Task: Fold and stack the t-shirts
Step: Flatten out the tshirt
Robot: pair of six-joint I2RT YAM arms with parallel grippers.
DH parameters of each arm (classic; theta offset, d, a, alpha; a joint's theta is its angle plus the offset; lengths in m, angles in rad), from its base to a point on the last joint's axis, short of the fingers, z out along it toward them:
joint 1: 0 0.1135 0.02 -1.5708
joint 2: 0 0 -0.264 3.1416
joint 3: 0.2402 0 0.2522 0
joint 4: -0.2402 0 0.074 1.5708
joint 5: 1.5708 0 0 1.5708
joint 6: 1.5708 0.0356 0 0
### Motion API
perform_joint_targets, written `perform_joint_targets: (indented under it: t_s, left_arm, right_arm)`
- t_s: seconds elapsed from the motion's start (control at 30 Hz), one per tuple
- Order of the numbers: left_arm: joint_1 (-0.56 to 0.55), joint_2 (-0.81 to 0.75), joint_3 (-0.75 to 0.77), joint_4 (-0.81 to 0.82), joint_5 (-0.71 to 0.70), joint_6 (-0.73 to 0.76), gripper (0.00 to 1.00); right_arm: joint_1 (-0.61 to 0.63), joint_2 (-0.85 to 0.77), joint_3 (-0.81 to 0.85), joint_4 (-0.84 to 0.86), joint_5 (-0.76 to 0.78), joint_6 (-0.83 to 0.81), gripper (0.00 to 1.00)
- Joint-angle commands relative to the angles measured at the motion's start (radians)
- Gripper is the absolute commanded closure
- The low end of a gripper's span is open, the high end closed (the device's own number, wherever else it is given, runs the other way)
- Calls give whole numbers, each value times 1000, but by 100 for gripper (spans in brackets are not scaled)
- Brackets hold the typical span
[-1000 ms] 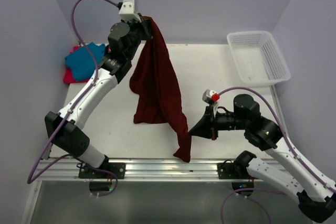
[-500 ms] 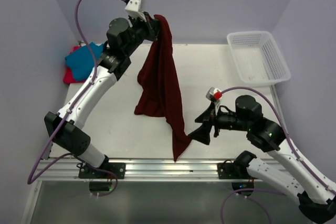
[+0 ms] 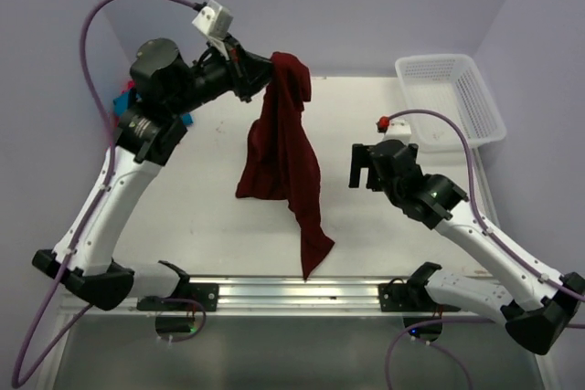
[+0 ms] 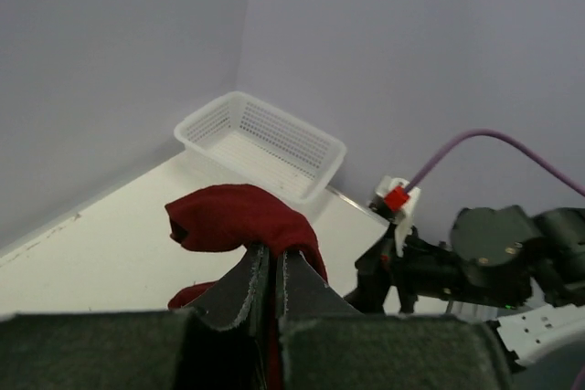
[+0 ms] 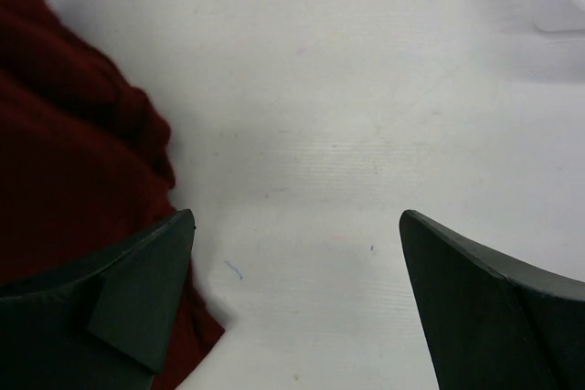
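Observation:
The dark maroon t-shirt (image 3: 279,148) hangs bunched from my left gripper (image 3: 267,70), which is shut on its top, high over the back of the table. The shirt's lower tip trails to the table near the front rail. In the left wrist view the cloth (image 4: 233,216) bulges over the closed left gripper (image 4: 272,255). My right gripper (image 3: 364,166) stands open to the right of the hanging shirt, holding nothing. In the right wrist view the right gripper (image 5: 297,218) is over bare table, with maroon cloth (image 5: 64,152) behind its left finger. A sliver of the teal and red-pink t-shirts (image 3: 122,98) shows at far left behind the left arm.
A white mesh basket (image 3: 439,63) sits at the table's back right corner, also seen in the left wrist view as the basket (image 4: 265,139). Purple walls close in the back and both sides. The metal rail (image 3: 292,291) runs along the front edge.
The right gripper has opened, left the shirt's lower end and drawn back and to the right. The left arm has swung its elbow left, still holding the shirt high.

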Motion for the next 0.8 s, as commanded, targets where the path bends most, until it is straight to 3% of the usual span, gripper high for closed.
perform_joint_targets:
  t_s: [0.0, 0.17, 0.33, 0.5, 0.63, 0.77]
  left_arm:
    - [-6, -126, 64, -80, 93, -41, 100]
    - [-6, -202, 118, -238, 152, -81, 100]
    - [-6, -260, 112, -457, 138, -114, 100]
    - [-6, -413, -95, -613, -41, -113, 100]
    - [-6, -427, -102, -651, -178, -102, 100]
    - [-6, -343, -108, -582, -351, -61, 100]
  right_arm:
    - [1, 9, 16, 19, 190, 91, 1]
    - [-2, 62, 20, 44, 253, 140, 1]
    - [-6, 130, 32, 89, 192, 131, 1]
    - [-9, 193, 28, 194, -5, 77, 1]
    - [-8, 201, 20, 219, -71, 70, 1]
    - [-9, 119, -1, 208, -74, 61, 1]
